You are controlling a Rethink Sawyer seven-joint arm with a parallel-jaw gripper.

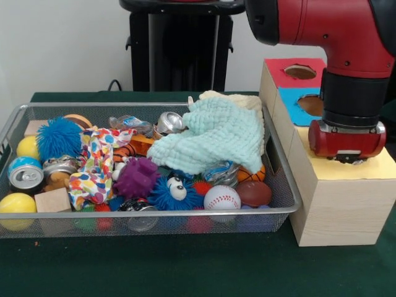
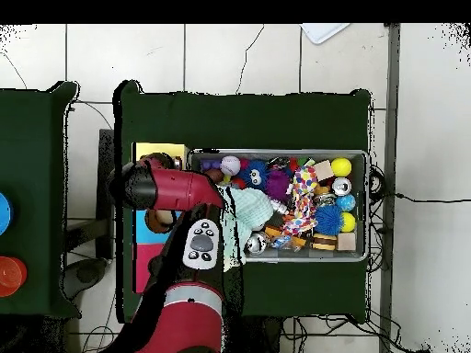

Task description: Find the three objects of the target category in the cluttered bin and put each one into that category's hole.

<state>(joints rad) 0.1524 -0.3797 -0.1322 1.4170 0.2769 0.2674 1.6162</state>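
Observation:
The wire mesh bin (image 1: 12, 120) holds a jumble of toys; it also shows in the overhead view (image 2: 363, 207). One polka-dot cloth (image 1: 96, 162) lies crumpled at the bin's left in the front view, among the toys in the overhead view (image 2: 303, 198). No other polka-dot cloth shows. The yellow-topped box (image 1: 378, 167) stands just right of the bin. My gripper (image 1: 345, 158) sits down in the hole in the yellow top (image 2: 155, 150), under the red wrist, and hides the hole. I see nothing hanging from it.
A mint-green cloth (image 1: 213, 139) and a cream cloth (image 1: 246, 100) lie heaped at the bin's right end. The red-topped hole (image 1: 300, 71) and the blue-topped hole (image 1: 311, 104) lie behind the wrist. Balls, cans, wooden blocks and fuzzy toys fill the bin.

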